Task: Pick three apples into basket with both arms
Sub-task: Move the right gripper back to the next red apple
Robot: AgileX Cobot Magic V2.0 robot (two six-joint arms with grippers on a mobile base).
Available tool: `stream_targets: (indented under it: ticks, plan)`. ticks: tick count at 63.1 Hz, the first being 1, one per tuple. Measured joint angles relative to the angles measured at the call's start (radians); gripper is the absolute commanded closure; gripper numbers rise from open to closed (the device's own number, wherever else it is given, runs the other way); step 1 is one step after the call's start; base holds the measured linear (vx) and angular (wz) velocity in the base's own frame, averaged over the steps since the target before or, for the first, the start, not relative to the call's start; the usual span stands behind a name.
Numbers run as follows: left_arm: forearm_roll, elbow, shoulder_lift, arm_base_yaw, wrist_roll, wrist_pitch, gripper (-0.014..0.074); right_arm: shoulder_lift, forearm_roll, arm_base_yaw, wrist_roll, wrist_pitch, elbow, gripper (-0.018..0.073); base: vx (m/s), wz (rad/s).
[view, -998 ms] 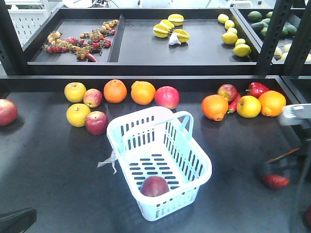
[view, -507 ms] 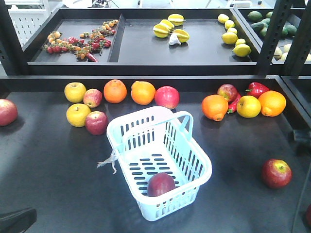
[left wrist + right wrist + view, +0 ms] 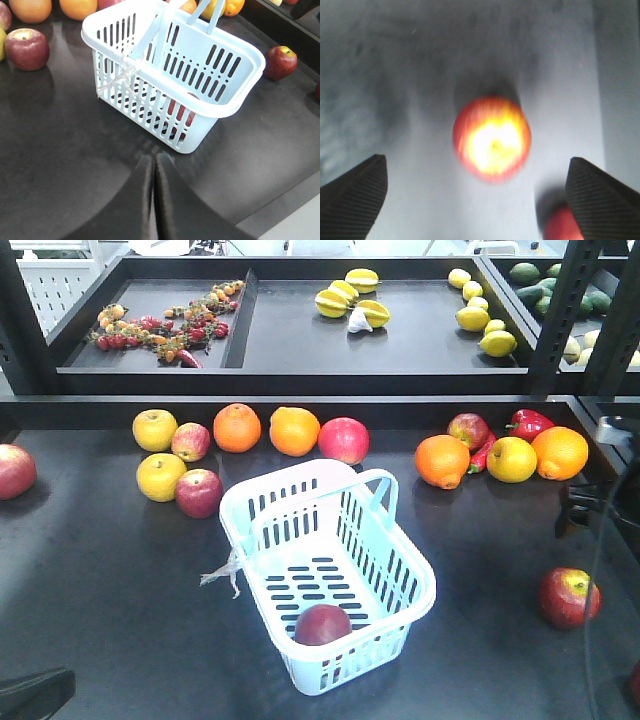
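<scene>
The pale blue basket [image 3: 400, 540] stands mid-table with one dark red apple [image 3: 322, 625] in its near end. A second apple [image 3: 568, 597] lies on the table to its right. A third apple [image 3: 199, 492] sits left of the basket by the yellow fruit. In the left wrist view my left gripper [image 3: 154, 162] is shut and empty, just short of the basket's [image 3: 240, 55] near corner. My right gripper [image 3: 477, 162] is wide open above a blurred apple [image 3: 491, 138], not touching it. Part of the right arm [image 3: 598, 502] shows at the front view's right edge.
Oranges [image 3: 237, 427], yellow fruits [image 3: 155, 429], more red apples [image 3: 344, 440] and red peppers [image 3: 528, 424] line the back of the table. A raised shelf [image 3: 300, 380] with trays runs behind them, between black uprights [image 3: 560, 310]. Another red fruit [image 3: 562, 225] lies by my right finger.
The right arm has come down toward the right-hand apple and now shows at the right edge. The apple in the basket rolled slightly. The basket has stayed put.
</scene>
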State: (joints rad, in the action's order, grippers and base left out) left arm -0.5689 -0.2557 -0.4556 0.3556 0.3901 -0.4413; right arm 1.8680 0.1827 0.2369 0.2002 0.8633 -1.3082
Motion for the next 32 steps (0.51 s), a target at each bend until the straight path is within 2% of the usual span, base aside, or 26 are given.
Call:
stream_targets:
  ticks: [20,32]
  plan:
    - [0.0,0.0,0.0,0.0,0.0,0.001,0.0604,0.2,-0.002,-0.019,-0.03,0.036,-0.106,-0.0113,0.0,0.0]
    - [0.0,0.0,0.0,0.0,0.0,0.001,0.0604,0.281,-0.056,-0.019,-0.08,0.036,-0.115,-0.0102,0.0,0.0]
